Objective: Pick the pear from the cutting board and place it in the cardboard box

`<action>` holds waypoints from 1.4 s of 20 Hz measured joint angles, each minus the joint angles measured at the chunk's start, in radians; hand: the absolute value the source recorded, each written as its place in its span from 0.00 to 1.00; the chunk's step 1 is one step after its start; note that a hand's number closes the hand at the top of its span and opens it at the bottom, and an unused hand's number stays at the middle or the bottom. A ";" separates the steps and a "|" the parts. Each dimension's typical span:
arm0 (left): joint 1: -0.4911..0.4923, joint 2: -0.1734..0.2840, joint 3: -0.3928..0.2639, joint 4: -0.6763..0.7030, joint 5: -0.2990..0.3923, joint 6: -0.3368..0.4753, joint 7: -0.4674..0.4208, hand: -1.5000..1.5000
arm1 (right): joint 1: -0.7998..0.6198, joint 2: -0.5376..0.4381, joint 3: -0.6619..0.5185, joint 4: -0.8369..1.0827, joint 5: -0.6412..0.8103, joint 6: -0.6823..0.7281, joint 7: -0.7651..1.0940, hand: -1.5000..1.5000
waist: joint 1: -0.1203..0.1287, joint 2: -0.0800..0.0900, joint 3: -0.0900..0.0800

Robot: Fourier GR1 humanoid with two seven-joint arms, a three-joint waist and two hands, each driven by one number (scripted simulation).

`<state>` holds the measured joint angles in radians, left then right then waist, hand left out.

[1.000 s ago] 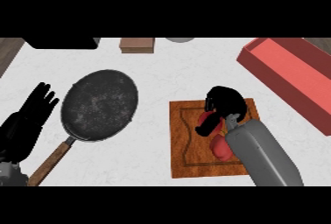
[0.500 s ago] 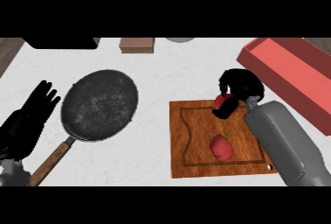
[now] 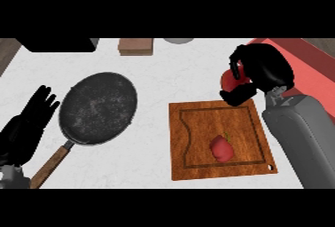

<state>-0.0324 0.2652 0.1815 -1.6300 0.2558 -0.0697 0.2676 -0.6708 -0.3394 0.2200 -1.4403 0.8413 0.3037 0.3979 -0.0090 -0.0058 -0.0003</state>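
Note:
My right hand (image 3: 263, 66) hovers just past the far right corner of the wooden cutting board (image 3: 193, 133). Its fingers and thumb are curled round a red rounded fruit (image 3: 230, 80), held above the counter. I cannot tell if this fruit is the pear. A second red fruit (image 3: 222, 149) with a small stem lies on the board's near part. The box (image 3: 313, 62), reddish in colour, stands at the right edge, right behind the hand. My left hand (image 3: 26, 128) rests open at the left edge, fingers up.
A black frying pan (image 3: 98, 108) with a wooden handle (image 3: 52, 162) lies left of the board, next to my left hand. Along the back edge are a dark object (image 3: 56, 43), a brown block (image 3: 136, 45) and a grey round thing (image 3: 178, 41).
My right hand rose off the board with a red fruit in it and moved away and to the right, towards the box. The other red fruit stayed on the board. The left hand kept still.

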 measured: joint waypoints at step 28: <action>-0.029 -0.029 -0.001 -0.008 -0.027 -0.012 0.020 0.50 | -0.205 -0.224 -0.363 0.323 0.084 -0.157 -0.151 1.00 | 0.022 0.010 0.000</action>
<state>-0.0619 0.2365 0.1806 -1.6375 0.2289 -0.0817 0.2876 -0.8761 -0.5637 -0.1429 -1.1172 0.9254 0.1467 0.2467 0.0130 0.0038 0.0000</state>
